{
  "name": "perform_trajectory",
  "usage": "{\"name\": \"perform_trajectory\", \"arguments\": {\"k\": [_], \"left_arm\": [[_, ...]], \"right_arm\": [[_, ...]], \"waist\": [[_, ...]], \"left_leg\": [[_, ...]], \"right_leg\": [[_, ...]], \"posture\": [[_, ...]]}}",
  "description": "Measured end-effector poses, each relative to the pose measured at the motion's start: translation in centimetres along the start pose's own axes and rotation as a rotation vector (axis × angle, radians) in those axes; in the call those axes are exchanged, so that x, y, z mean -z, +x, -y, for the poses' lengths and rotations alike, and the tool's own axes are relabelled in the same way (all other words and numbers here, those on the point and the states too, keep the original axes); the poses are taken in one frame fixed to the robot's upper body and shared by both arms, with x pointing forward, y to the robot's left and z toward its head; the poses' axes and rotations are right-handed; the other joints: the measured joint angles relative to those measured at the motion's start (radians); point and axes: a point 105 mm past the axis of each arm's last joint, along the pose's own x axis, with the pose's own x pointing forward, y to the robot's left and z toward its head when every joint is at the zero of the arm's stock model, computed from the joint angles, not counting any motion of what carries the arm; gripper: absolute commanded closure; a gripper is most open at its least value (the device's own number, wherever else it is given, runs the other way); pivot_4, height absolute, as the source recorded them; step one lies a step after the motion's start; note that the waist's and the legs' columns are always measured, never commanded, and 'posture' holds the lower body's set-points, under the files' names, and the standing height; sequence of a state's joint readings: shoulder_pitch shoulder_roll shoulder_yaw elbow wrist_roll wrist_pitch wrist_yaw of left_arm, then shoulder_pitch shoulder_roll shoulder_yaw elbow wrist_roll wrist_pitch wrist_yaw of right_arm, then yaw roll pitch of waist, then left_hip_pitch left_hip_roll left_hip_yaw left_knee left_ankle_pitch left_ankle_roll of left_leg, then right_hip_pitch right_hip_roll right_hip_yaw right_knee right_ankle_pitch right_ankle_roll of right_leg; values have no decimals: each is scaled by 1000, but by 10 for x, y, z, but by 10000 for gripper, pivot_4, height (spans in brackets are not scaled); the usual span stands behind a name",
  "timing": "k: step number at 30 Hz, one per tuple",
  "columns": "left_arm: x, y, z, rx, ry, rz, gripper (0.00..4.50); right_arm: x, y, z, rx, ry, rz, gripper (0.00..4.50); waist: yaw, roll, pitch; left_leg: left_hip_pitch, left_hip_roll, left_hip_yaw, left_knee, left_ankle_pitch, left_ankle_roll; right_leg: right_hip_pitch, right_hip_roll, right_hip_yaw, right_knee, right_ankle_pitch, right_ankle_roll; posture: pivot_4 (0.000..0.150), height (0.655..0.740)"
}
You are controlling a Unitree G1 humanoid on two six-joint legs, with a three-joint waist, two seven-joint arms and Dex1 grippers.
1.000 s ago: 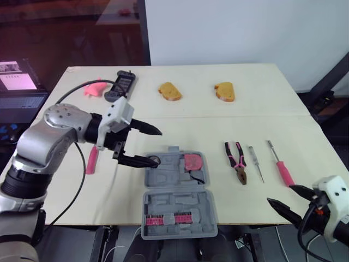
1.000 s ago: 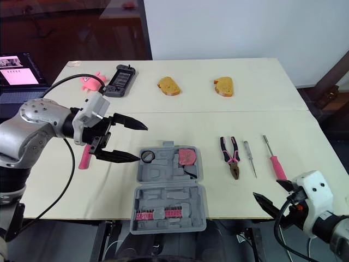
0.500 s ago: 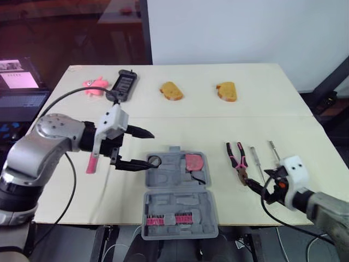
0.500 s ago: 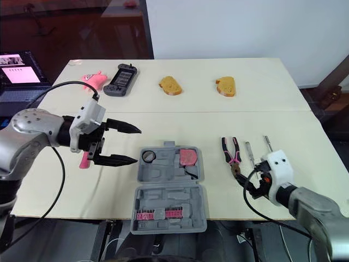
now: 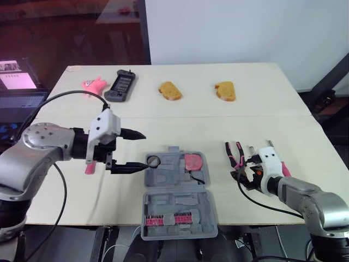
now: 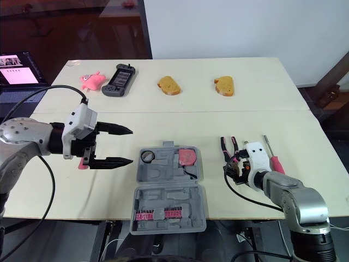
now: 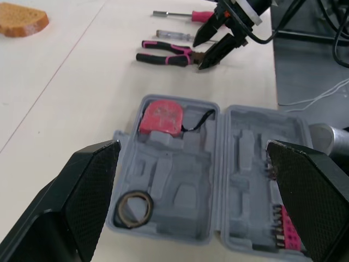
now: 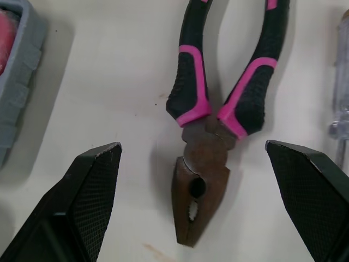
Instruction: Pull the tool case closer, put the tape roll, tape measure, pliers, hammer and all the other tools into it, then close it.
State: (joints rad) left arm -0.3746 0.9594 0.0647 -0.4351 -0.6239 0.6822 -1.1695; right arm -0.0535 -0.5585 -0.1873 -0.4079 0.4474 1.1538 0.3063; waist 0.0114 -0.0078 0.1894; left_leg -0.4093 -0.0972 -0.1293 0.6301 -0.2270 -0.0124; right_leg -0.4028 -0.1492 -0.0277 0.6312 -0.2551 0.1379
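You are looking down on a pale wooden tabletop (image 5: 180,128) made of two panels that meet at a seam, with a white wall (image 5: 229,33) behind it and dark glass to the robot's left. The grey tool case (image 5: 169,177) lies open near the front edge, its lid folded toward you. A row of red bits sits in the lid.

Your left end effector (image 5: 144,150) hovers just left of the case, spread wide and holding nothing, its fingers pointing at the case. Your right end effector (image 8: 192,146) is also spread apart and empty, with one finger on each side of the head of the pliers (image 8: 203,161). It does not touch them.

The pliers lie on the tabletop right of the case. Beyond them lie a clear-handled screwdriver (image 7: 177,36) and a pink-handled screwdriver (image 7: 200,14). The red tape measure (image 5: 192,161) and the tape roll (image 5: 152,160) already sit in the case's rear half. A pink handle (image 5: 89,166) lies beside the left arm, its head hidden.

Along the far side are two bread slices (image 5: 169,90), a black handheld device (image 5: 120,86) and a pink toy (image 5: 92,85).
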Motion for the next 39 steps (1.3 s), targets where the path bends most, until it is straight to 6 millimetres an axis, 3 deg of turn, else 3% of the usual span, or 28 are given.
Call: {"name": "perform_trajectory", "arguments": {"k": [4,7,11,29,33,39], "left_arm": [[2,0,0,-7,-6,-5,0],[1,0,1,-9,2,-5,0],[0,1,2,-6,5,-1,0],[-4,1,1,-6,29,8,0],[-5,1,0,-8,34,8,0],[-5,0,0,-10,36,8,0]], "right_arm": [[6,6,-4,31,22,-26,439],[7,7,-5,55,28,-24,7812],[10,6,-3,93,18,-28,25136],[8,11,0,134,12,13,25136],[8,12,0,135,15,17,35437],[8,13,0,131,5,24,35396]], "waist": [[0,0,0],[0,0,0],[0,0,0],[-2,0,0],[-2,0,0],[-3,0,0]], "left_leg": [[0,0,0,0,0,0],[0,0,0,0,0,-1],[0,0,0,0,0,-1],[0,0,0,0,1,-1],[0,0,0,0,1,-1],[0,0,0,0,1,-1]], "right_leg": [[0,0,0,0,0,0],[0,0,0,0,0,0],[0,0,0,0,0,0],[0,1,0,1,0,0],[0,1,0,1,0,0],[0,1,0,1,0,0]], "posture": [[1500,7400],[1500,7400],[1500,7400],[1500,7400],[1500,7400],[1500,7400]]}}
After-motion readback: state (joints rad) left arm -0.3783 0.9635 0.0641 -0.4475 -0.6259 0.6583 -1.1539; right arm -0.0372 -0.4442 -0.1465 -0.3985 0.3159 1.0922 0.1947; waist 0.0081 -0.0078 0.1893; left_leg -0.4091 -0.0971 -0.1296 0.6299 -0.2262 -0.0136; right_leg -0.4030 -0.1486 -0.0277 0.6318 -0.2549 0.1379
